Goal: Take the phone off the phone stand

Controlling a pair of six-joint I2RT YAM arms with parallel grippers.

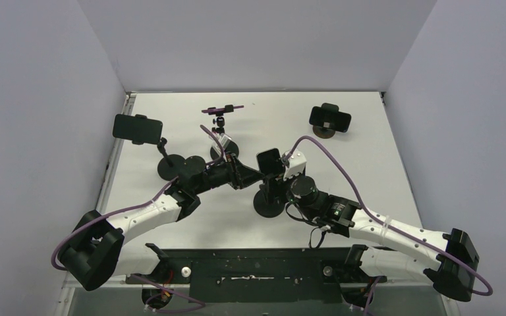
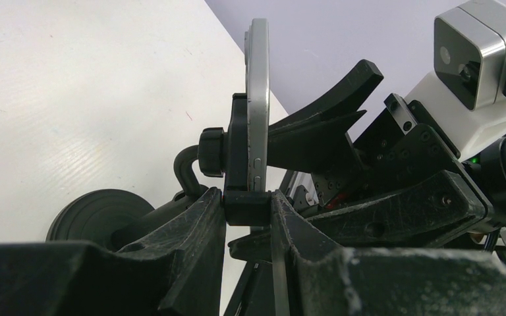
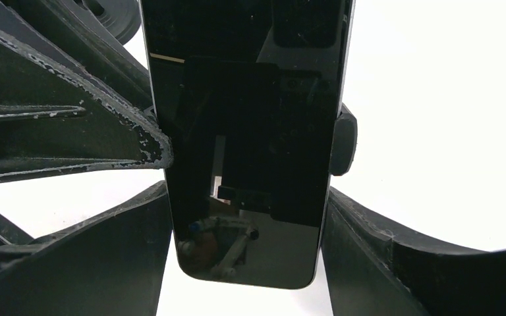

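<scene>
Right wrist view crops the phone point(image 3: 247, 131); its stand point(image 3: 344, 143) mostly hidden.

Robot lab cell, not a lived-in room. I work on a bare white table point(image 1: 369, 145) boxed on three sides by plain pale walls point(image 1: 250, 46). My left arm point(image 1: 151, 214) and right arm point(image 1: 395, 230) are bolted to a black base plate point(image 1: 257, 271), with purple cables point(image 1: 346, 174) looping off. Props only: a phone point(image 1: 268, 160) on a phone stand point(image 1: 265, 205), and other stands point(image 1: 171, 168) spaced around it.
</scene>
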